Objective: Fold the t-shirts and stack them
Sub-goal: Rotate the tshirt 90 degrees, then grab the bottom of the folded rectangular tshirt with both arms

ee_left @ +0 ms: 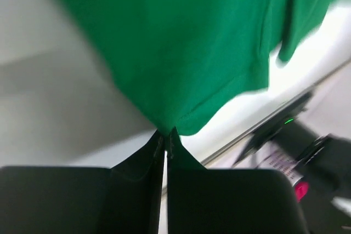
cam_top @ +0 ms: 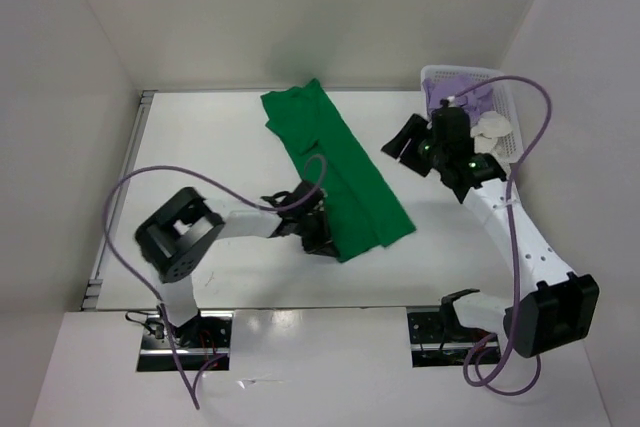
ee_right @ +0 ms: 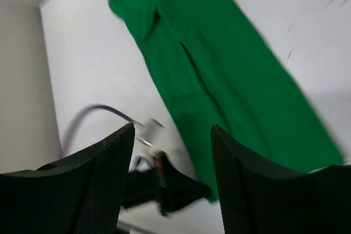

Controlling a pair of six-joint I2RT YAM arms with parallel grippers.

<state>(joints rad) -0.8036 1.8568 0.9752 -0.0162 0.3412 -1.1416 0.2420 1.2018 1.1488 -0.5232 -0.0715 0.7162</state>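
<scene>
Pinching the near edge of the green shirt (ee_left: 181, 42), our left jaws are pressed together, and the cloth draws to a point right at their tips. From above, the left arm (cam_top: 180, 232) reaches in from the left, and its jaws meet the shirt low on its left side. Our right jaws are spread wide with nothing between them. They hang above the worktop (cam_top: 200, 147), just right of the shirt and apart from it. The right wrist view looks down between the two fingers (ee_right: 104, 179) onto the green cloth and the left arm's end.

We see the green shirt lying as one long band, slanting from the far middle of the worktop toward the near right. A basket (cam_top: 500, 82) sits in the far right corner. The purple shirt (cam_top: 455, 92) is bunched in it, with the cream shirt (cam_top: 492, 127) at the basket's near end, partly hidden by the right arm (cam_top: 525, 237).

We note a white worktop with plain white walls on three sides. Purple cables (cam_top: 120, 207) loop from both arms.
</scene>
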